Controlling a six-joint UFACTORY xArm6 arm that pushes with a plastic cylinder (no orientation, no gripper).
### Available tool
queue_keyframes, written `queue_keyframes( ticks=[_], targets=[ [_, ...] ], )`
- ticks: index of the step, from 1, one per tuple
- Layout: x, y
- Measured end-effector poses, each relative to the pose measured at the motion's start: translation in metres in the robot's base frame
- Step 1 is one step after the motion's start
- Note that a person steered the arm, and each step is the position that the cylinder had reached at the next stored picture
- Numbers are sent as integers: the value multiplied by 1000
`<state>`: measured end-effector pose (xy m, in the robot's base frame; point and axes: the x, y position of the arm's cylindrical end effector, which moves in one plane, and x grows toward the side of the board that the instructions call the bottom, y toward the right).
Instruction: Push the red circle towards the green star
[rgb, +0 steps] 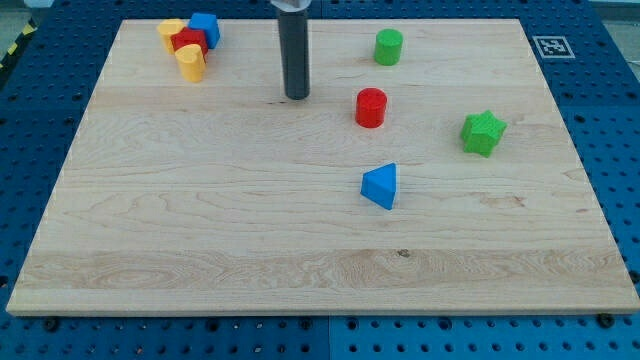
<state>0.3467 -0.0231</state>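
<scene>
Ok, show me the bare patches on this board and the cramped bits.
Bare: the whole bottom strip below the blue triangle, and the left half below my tip. Crowded: the top-left cluster around the red block. Moderately busy: red circle, green circle, green star.

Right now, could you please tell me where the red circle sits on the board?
The red circle sits right of centre in the view's upper half, below the green circle, left of the green star, with my tip to its left.
</scene>
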Motion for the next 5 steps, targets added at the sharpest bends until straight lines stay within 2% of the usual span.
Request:
queue_keyframes(
  ticks=[3,5],
  targets=[
    [27,117],
    [54,124]
  ],
)
